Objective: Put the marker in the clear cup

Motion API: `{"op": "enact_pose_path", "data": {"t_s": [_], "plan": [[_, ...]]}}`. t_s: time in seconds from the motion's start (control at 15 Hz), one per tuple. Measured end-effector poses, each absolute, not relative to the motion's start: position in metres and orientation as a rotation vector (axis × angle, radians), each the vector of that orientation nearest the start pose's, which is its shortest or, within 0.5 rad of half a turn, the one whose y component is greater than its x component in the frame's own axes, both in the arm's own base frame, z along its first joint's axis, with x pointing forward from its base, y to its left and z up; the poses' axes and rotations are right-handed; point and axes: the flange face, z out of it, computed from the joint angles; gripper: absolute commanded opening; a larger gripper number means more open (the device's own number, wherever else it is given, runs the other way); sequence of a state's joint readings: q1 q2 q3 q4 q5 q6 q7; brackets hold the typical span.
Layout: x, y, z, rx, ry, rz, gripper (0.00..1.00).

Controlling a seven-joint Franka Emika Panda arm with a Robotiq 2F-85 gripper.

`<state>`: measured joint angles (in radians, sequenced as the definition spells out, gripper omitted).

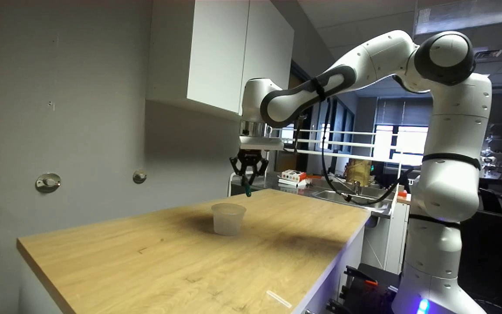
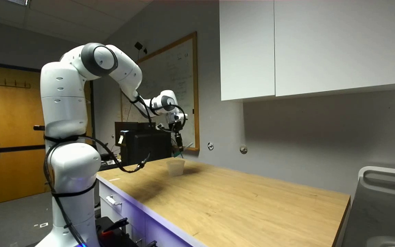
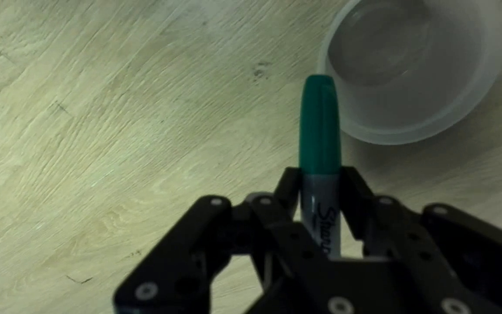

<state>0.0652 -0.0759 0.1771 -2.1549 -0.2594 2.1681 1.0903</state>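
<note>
The marker is a capped pen with a green cap and a grey-white barrel. My gripper [image 3: 320,185] is shut on the marker [image 3: 320,126], its fingertips at the lower edge of the cap. The clear cup [image 3: 412,107], short and translucent, stands upright on the table, to the upper right of the marker in the wrist view. In both exterior views the gripper [image 1: 247,179] [image 2: 180,148] holds the marker [image 1: 248,190] [image 2: 177,154] above table height, near the cup [image 1: 228,221] [image 2: 175,168]. The marker is tilted. The inside of the cup shows no object.
The wooden tabletop [image 1: 181,270] lies under the cup. White wall cabinets [image 1: 220,52] hang above the table's back side. A sink [image 1: 347,196] and a box [image 1: 293,175] are beyond the table's far end. A dark monitor [image 2: 151,142] is behind the arm.
</note>
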Motion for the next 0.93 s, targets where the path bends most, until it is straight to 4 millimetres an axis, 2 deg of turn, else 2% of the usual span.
{"op": "enact_pose_path", "data": {"t_s": [0.4, 0.47, 0.53, 0.6, 0.67, 0.93], "plan": [[0.536, 0.162, 0.419, -3.053, 1.16, -0.353, 0.1], [0.539, 0.167, 0.413, -3.063, 1.155, -0.353, 0.14], [0.542, 0.172, 0.406, -3.073, 1.152, -0.35, 0.54], [0.545, 0.176, 0.399, -3.084, 1.149, -0.345, 0.55], [0.547, 0.18, 0.393, -3.095, 1.148, -0.339, 0.6], [0.557, 0.187, 0.371, -3.14, 1.138, -0.316, 0.89]]}}
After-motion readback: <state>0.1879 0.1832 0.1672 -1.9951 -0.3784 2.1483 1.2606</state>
